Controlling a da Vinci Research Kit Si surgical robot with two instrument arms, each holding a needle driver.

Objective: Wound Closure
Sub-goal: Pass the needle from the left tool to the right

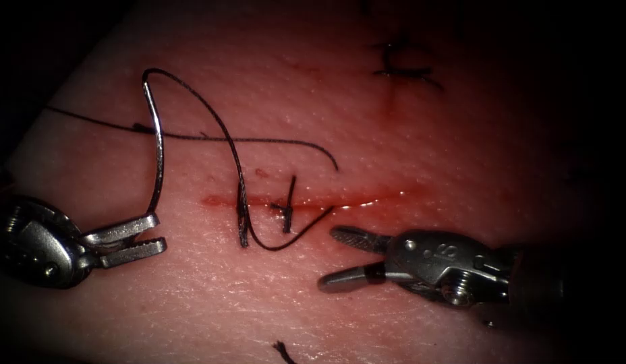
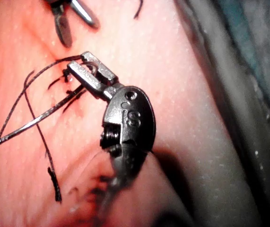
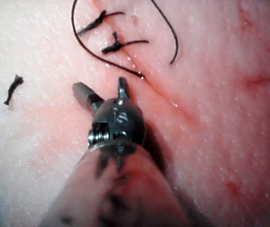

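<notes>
Needle point(image 1: 156, 145), thin, stiff and slippery, gripped near its tip end by left tool point(image 1: 141, 241) at 8 o'clock; right tool point(image 1: 336, 259) gapes empty at 4 o'clock

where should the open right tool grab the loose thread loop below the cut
Judging by its pose, grip the thread at the loop's bottom, below the cut, coming from the right: the right tool lies open beside it. The left tool holds the needle near its end, out of the tissue.

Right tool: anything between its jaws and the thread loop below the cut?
Nothing visible. The right tool has its jaws open, holding nothing, beside the thread on bare tissue. The left tool holds the needle near one end, out of the tissue.
</notes>
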